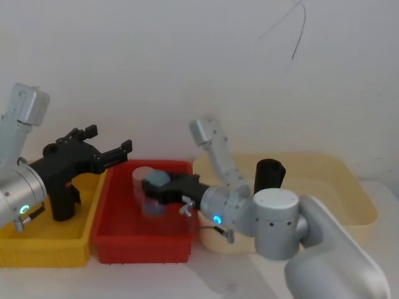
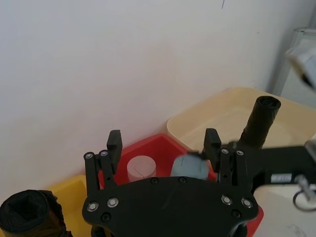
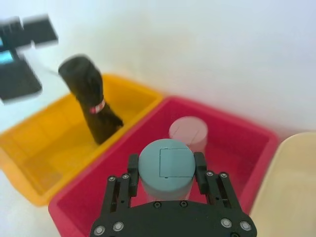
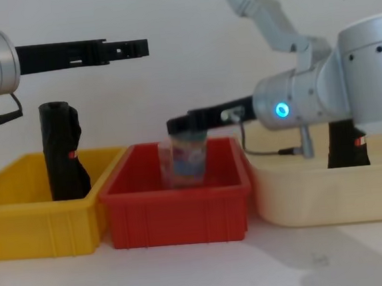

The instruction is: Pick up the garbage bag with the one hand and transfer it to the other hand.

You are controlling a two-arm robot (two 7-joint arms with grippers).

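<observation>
The garbage bag (image 1: pixel 62 199) (image 4: pixel 61 154) is a thick black roll with a small red-and-white label (image 3: pixel 97 106). It stands upright in the yellow bin (image 1: pixel 43 252). My left gripper (image 1: pixel 109 140) (image 4: pixel 126 49), on the green-lit arm, hovers open above the bag's top, clear of it, pointing toward the red bin. From the left wrist view the bag (image 2: pixel 29 212) sits below and behind the open left gripper (image 2: pixel 163 138). My right gripper (image 1: pixel 149 185) (image 3: pixel 165 165), on the blue-lit arm, is shut on a clear jar with a grey-blue lid (image 3: pixel 165 170) (image 4: pixel 187 158) over the red bin.
The red bin (image 1: pixel 140 246) lies between the yellow bin and a cream tub (image 1: pixel 349 187). A second jar with a pale lid (image 3: pixel 188 132) stands in the red bin. Another black roll (image 1: pixel 269 174) (image 4: pixel 347 146) stands in the cream tub. A white wall is close behind.
</observation>
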